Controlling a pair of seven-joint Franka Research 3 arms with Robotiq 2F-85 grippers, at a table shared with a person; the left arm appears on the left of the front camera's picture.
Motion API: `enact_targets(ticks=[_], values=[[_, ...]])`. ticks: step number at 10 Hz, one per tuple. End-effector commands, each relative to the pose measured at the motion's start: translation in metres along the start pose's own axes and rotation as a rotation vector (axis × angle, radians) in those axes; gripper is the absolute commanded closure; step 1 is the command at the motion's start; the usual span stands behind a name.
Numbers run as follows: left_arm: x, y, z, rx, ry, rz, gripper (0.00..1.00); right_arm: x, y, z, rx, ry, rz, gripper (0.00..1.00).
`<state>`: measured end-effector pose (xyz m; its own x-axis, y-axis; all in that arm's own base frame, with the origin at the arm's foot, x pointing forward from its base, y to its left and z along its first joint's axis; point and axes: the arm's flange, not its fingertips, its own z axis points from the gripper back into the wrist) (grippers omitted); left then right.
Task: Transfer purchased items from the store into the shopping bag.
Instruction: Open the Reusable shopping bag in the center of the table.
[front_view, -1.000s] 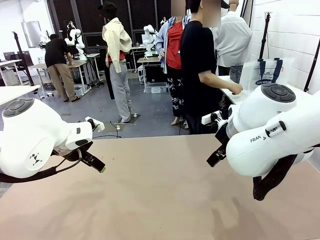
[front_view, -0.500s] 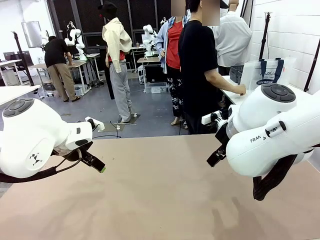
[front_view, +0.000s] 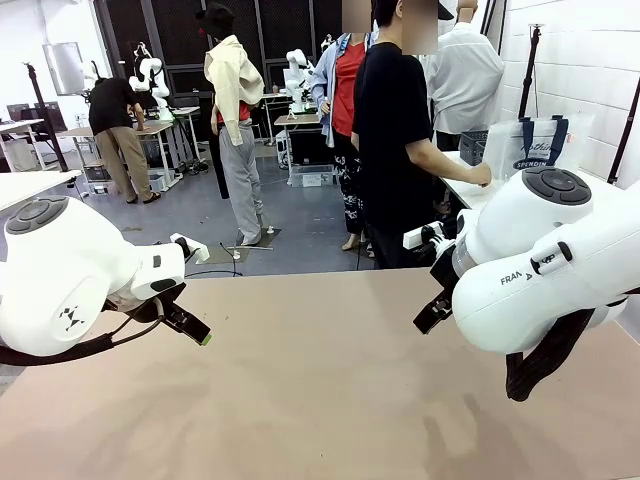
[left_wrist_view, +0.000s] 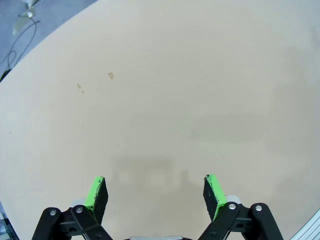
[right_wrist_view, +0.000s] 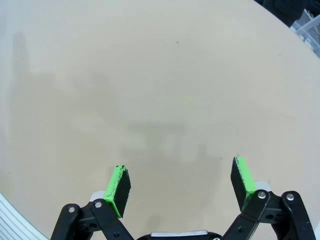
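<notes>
Closest in, left gripper (left_wrist_view: 155, 186): jaws spread wide, nothing between the green pads (left_wrist_view: 96, 189); it hangs above the bare tan table (left_wrist_view: 200, 90), touching nothing.
Left wrist detail: a soft shadow of the fingers lies on the tabletop just ahead of them; a few small brownish marks (left_wrist_view: 110, 75) sit farther off, toward the rounded edge.
Right gripper (right_wrist_view: 180, 174): equally wide apart, holding nothing, clear of the surface; its own shadow falls on the table below.
Front view, near: left gripper (front_view: 192, 326) juts from under the left arm toward the middle, one green tip showing; how far it gapes cannot be read from this angle. Right gripper (front_view: 432, 311) shows as a dark stub at the right arm's inner side.
Front view, middle: the table stretches between the two arms.
Far side: a person (front_view: 392, 130) in a black top stands side-on, one hand (front_view: 484, 178) resting on a white side table (front_view: 462, 192) at the right.
Shopping bag (front_view: 534, 146): upright on that side table by the wall, just beyond the hand, well apart from both grippers; its contents cannot be made out.
</notes>
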<state>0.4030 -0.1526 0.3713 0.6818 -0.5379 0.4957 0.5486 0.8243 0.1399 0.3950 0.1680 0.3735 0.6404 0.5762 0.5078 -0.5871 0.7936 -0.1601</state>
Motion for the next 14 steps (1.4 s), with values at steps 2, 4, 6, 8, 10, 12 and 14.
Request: enact_targets(ticks=[2, 4, 6, 8, 10, 12, 14], values=[[-0.0004, 0.0014, 0.0001, 0.0, 0.0, 0.003, 0.0, 0.0, -0.0001, 0.0, 0.0, 0.0, 0.0, 0.0], [-0.0004, 0.0014, 0.0001, 0.0, 0.0, 0.003, 0.0, 0.0, -0.0001, 0.0, 0.0, 0.0, 0.0, 0.0], [-0.0004, 0.0014, 0.0001, 0.0, 0.0, 0.003, 0.0, 0.0, -0.0001, 0.0, 0.0, 0.0, 0.0, 0.0], [-0.0004, 0.0014, 0.0001, 0.0, 0.0, 0.003, 0.0, 0.0, -0.0001, 0.0, 0.0, 0.0, 0.0, 0.0], [-0.0004, 0.0014, 0.0001, 0.0, 0.0, 0.003, 0.0, 0.0, -0.0001, 0.0, 0.0, 0.0, 0.0, 0.0], [-0.0004, 0.0014, 0.0001, 0.0, 0.0, 0.003, 0.0, 0.0, -0.0001, 0.0, 0.0, 0.0, 0.0, 0.0], [-0.0004, 0.0014, 0.0001, 0.0, 0.0, 0.003, 0.0, 0.0, -0.0001, 0.0, 0.0, 0.0, 0.0, 0.0]])
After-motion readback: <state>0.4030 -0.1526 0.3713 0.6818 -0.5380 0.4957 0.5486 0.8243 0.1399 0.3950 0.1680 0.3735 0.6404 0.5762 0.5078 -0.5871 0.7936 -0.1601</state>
